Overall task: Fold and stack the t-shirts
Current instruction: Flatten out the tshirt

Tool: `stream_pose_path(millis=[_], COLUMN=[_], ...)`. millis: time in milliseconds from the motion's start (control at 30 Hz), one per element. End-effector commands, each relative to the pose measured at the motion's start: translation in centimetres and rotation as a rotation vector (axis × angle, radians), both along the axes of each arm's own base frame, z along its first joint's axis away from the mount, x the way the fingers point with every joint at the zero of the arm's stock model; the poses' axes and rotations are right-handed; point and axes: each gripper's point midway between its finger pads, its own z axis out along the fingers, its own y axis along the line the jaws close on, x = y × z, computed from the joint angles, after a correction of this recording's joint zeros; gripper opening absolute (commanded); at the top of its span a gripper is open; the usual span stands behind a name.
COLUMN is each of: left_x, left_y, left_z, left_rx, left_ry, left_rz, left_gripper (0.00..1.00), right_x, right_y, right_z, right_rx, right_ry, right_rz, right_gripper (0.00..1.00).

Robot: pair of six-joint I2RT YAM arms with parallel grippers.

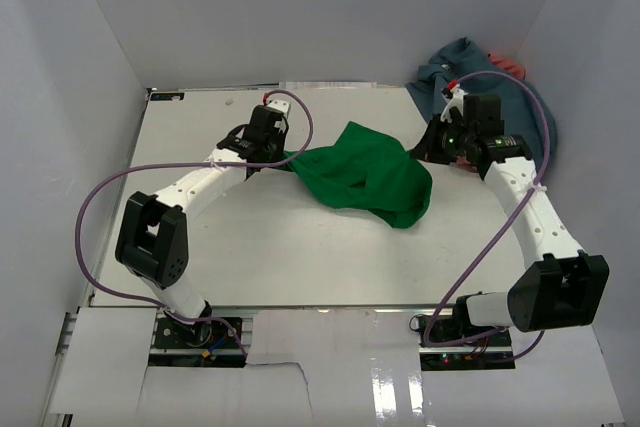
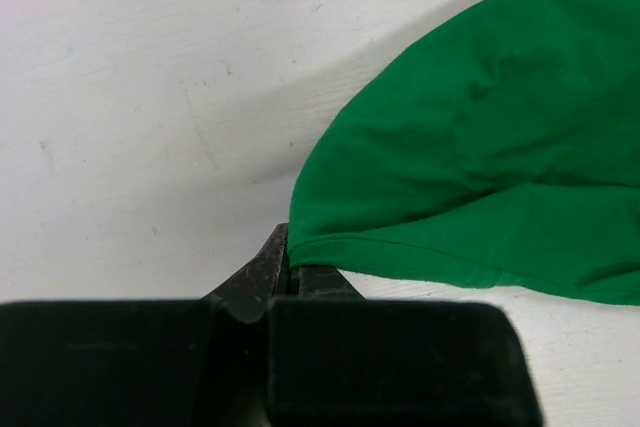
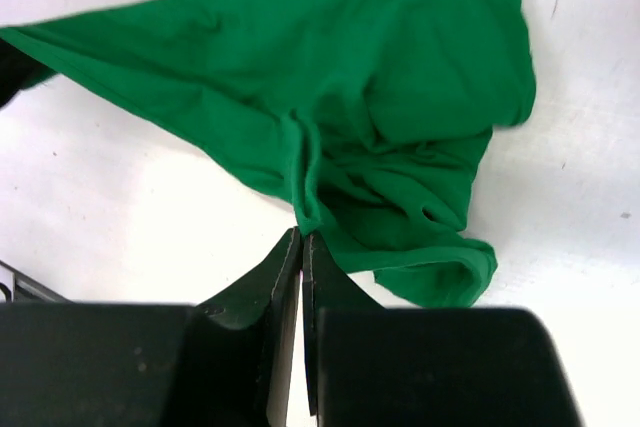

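The green t-shirt (image 1: 365,175) lies crumpled at the middle of the table, stretched between my two grippers. My left gripper (image 1: 283,159) is shut on the shirt's left hem corner; in the left wrist view the cloth (image 2: 480,147) runs into the closed jaws of the gripper (image 2: 287,252). My right gripper (image 1: 427,152) is shut on a fold at the shirt's right side; the right wrist view shows the gripper (image 3: 302,239) pinching the cloth (image 3: 380,87). The blue-grey t-shirt (image 1: 455,65) lies bunched at the back right corner. A bit of the coral red t-shirt (image 1: 508,64) shows behind it.
The white table (image 1: 250,247) is walled in by white panels on the left, back and right. Purple cables loop from both arms. The arm bases stand at the near edge.
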Motion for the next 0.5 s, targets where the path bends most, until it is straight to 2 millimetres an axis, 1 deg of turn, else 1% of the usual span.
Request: stream_pose_path(millis=[0, 67, 100, 167, 233, 267, 300, 333, 367, 400, 433, 467], left_x=[0.9, 1.0, 1.2, 1.1, 1.4, 1.3, 1.5, 1.6, 1.6, 1.7, 1.8, 1.6], left_y=[0.6, 1.1, 1.4, 2.4, 3.2, 3.8, 4.5, 4.6, 5.0, 5.5, 5.6, 6.0], left_z=[2.3, 2.2, 2.4, 2.7, 3.8, 4.1, 5.0, 5.9, 6.3, 7.1, 8.0, 8.3], left_rx=[-0.021, -0.014, -0.012, 0.012, 0.018, 0.025, 0.004, -0.017, -0.030, -0.064, -0.081, -0.089], left_ry=[-0.044, -0.036, -0.040, -0.036, -0.053, -0.052, -0.064, -0.075, -0.070, -0.076, -0.088, -0.085], left_rz=[0.071, 0.101, 0.116, 0.154, 0.195, 0.214, 0.241, 0.252, 0.261, 0.273, 0.281, 0.294], left_gripper=[0.00, 0.00, 0.00, 0.00, 0.00, 0.00, 0.00, 0.00, 0.00, 0.00, 0.00, 0.00], right_x=[-0.1, 0.3, 0.5, 1.4, 2.2, 2.8, 3.4, 3.8, 4.4, 4.9, 5.1, 5.5], right_y=[-0.5, -0.6, -0.7, -0.8, -0.7, -0.6, -0.7, -0.7, -0.6, -0.5, -0.4, -0.3], right_z=[1.8, 2.2, 2.6, 3.7, 4.3, 5.8, 5.8, 6.3, 8.1, 8.3, 8.9, 10.8], right_rx=[-0.037, -0.040, -0.044, -0.043, -0.038, -0.032, -0.034, -0.033, -0.028, -0.021, -0.018, -0.013], right_ry=[-0.014, -0.022, -0.029, -0.059, -0.070, -0.107, -0.099, -0.107, -0.151, -0.153, -0.165, -0.207], right_rz=[0.015, 0.019, 0.015, 0.011, 0.014, 0.019, 0.018, 0.018, 0.021, 0.032, 0.035, 0.038], right_gripper=[0.08, 0.08, 0.08, 0.08, 0.08, 0.08, 0.08, 0.08, 0.08, 0.08, 0.08, 0.08])
